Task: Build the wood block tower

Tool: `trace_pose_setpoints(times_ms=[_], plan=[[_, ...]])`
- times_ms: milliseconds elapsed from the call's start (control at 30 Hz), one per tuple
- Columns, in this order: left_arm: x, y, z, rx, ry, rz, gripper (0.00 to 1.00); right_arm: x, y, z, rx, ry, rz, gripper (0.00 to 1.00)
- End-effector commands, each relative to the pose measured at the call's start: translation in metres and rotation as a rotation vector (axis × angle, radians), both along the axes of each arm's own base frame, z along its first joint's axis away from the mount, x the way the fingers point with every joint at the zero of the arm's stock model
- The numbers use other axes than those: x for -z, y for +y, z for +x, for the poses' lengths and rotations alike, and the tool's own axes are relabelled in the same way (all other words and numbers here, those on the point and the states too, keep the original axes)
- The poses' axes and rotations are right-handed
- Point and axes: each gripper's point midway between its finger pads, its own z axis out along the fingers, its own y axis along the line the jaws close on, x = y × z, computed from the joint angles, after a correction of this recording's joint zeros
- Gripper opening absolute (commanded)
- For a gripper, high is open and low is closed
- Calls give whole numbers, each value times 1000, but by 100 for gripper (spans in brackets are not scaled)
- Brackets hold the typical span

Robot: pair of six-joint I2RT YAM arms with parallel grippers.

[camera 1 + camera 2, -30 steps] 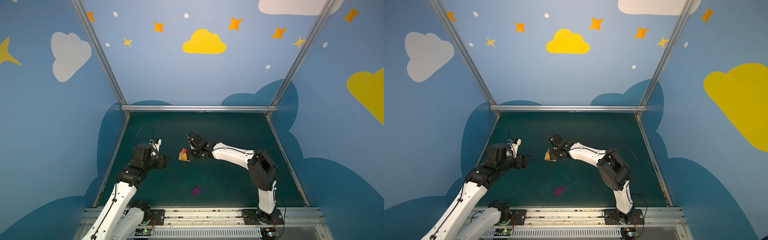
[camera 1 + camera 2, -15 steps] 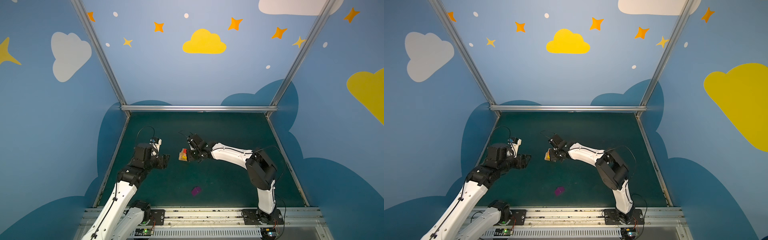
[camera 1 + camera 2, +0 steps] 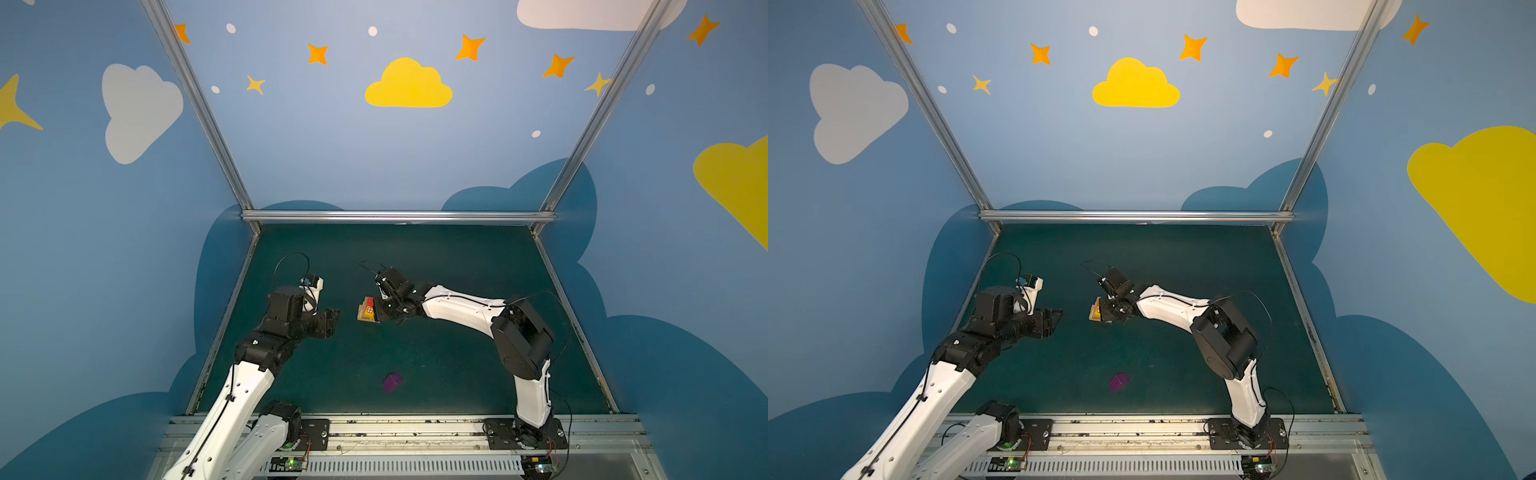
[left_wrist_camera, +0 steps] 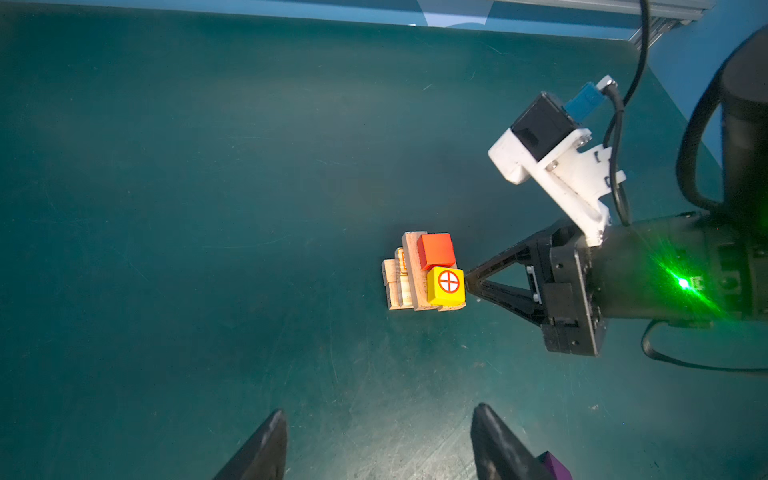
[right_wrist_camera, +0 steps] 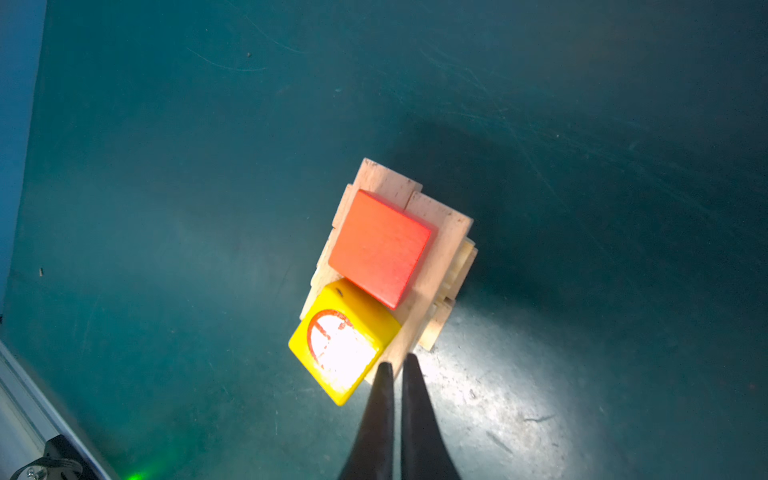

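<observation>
The tower [image 3: 365, 311] [image 3: 1095, 312] is a small stepped stack of tan planks [image 5: 449, 232] on the green mat, left of centre. A red cube [image 4: 436, 250] [image 5: 380, 245] and a yellow cube [image 4: 446, 286] [image 5: 340, 349] with a red circle mark sit on top. My right gripper [image 3: 376, 309] [image 4: 467, 283] [image 5: 397, 366] is shut with nothing in it, its tips against the stack's side beside the yellow cube. My left gripper [image 3: 332, 321] [image 4: 379, 410] stands open and empty, left of the tower and apart from it. A purple cube [image 3: 392, 382] [image 3: 1119, 381] [image 4: 555, 465] lies alone near the front.
Blue walls with metal rails [image 3: 395, 216] close in the mat at the back and sides. A metal base rail [image 3: 395, 428] carrying both arm mounts runs along the front edge.
My right gripper has stayed in place against the tower. The left arm and the purple cube have not moved.
</observation>
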Motion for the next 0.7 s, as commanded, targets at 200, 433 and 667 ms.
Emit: trace_pose_setpoints(times_ms=[200, 433, 667], plan=[[1, 1, 3, 2, -8, 15, 70, 2, 4, 3, -4, 11, -5, 0], [1, 1, 2, 4, -7, 14, 70, 3, 4, 3, -3, 15, -4, 0], [1, 1, 2, 3, -8, 14, 70, 0, 4, 4, -1, 5, -3, 0]])
